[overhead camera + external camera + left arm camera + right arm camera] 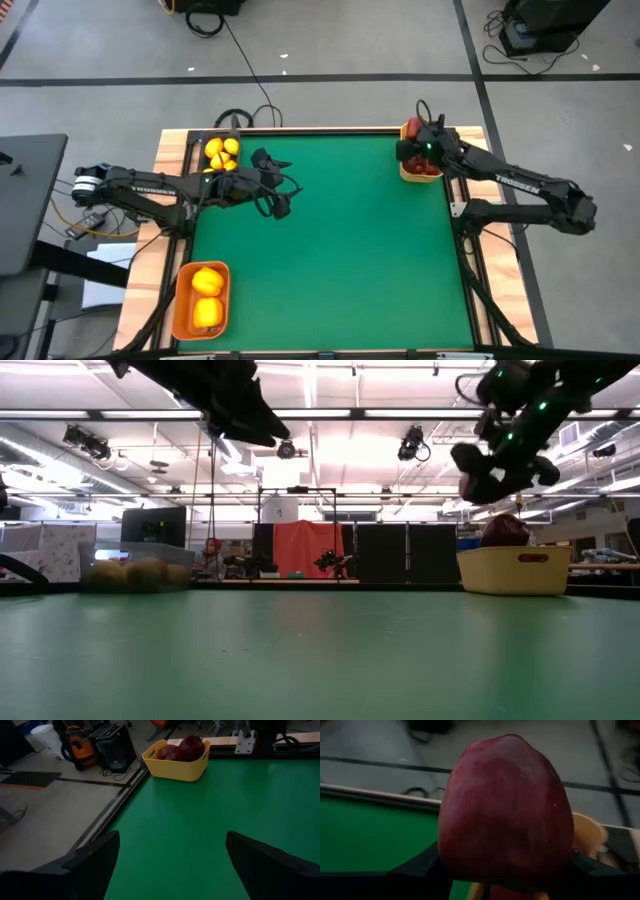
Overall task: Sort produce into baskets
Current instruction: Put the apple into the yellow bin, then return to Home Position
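Note:
My right gripper (pixel 412 150) is at the far right, above the yellow bin (pixel 405 172), and is shut on a dark red apple (pixel 505 805). The yellow bin holds more dark red apples (pixel 181 749) and also shows in the low view (pixel 515 572). My left gripper (pixel 277 192) is open and empty above the green table (pixel 340 250), left of the middle. A black bin (pixel 212 135) at the far left holds small yellow lemons (pixel 222 152). An orange bin (pixel 180 300) at the near left holds bigger yellow pieces (pixel 207 295). My right gripper pinches the dark red apple between its two fingers (pixel 417 867), one on each of the apple's opposite sides (pixel 447 855). The apple is lifted clear, over the yellow bin's rim (pixel 590 832).
The table's wooden frame (pixel 170 150) runs close behind the black and yellow bins. Cables and equipment lie on the floor beyond the far edge (pixel 235 115). The middle and near right of the green surface show nothing on them.

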`<state>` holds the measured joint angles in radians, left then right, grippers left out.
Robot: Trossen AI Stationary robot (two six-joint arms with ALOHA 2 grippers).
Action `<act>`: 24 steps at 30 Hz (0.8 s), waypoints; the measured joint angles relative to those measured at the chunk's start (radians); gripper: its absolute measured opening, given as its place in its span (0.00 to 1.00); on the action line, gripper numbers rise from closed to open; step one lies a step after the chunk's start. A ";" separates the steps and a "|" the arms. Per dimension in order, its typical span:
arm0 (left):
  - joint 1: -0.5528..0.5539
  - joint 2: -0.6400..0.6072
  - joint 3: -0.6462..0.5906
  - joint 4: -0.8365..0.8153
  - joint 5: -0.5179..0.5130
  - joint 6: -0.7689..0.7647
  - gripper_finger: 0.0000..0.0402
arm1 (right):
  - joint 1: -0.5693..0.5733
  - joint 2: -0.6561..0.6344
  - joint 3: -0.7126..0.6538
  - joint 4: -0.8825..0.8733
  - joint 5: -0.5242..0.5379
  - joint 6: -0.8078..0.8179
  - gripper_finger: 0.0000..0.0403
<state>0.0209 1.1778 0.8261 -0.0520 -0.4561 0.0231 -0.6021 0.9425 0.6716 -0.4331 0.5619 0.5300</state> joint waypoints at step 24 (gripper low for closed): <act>0.037 -0.114 -0.042 -0.141 -0.099 -0.036 0.92 | -0.158 0.001 0.000 0.100 -0.347 -0.177 0.89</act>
<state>0.0584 1.0641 0.7843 -0.1931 -0.5547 -0.0130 -0.7598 0.9440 0.6712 -0.3330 0.2154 0.3527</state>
